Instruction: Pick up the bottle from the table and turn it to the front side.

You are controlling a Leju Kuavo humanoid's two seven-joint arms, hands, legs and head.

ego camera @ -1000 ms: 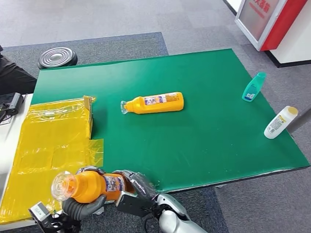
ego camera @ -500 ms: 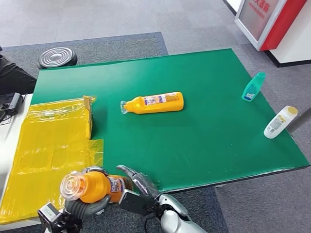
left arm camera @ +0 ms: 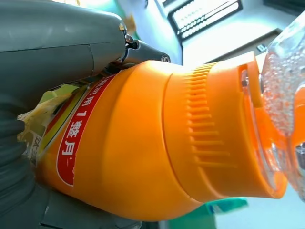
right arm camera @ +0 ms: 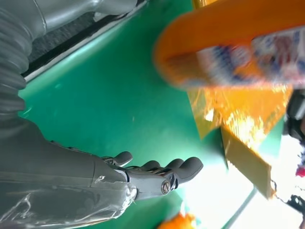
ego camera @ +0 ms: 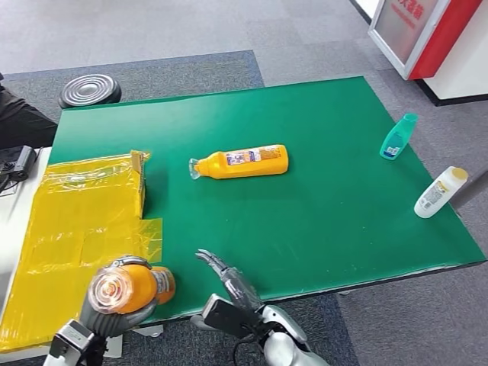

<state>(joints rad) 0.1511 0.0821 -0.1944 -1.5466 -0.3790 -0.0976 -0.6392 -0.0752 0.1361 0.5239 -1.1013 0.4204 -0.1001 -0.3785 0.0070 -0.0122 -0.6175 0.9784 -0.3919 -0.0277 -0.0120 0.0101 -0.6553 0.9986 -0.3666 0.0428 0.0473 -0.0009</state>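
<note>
left hand: grips orange bottle, clear cap toward the camera, above table's near edge by yellow bag | right hand: fingers spread, holding nothing, just beside bottle | second orange bottle: lying mid green table

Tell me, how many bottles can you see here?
4: an orange bottle gripped in the left hand, another orange one lying mid-table, a teal bottle and a white bottle near the far right edge.
</note>
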